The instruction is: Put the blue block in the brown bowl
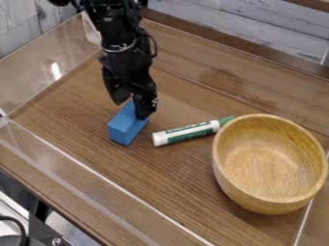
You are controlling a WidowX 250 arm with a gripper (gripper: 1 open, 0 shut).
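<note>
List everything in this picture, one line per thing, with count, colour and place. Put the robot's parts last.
block: one, bright blue, on the table left of centre, just under the pincer.
marker: one, white with a green cap, lying between the block and the bowl.
bowl: one, light-brown wood, empty, at the right edge of the table.
table: one, dark wood grain, with clear walls along its edges.
arm: one, black, coming down from the top left.
pincer: one, black, open, pointing down right above the block, holding nothing.
</note>
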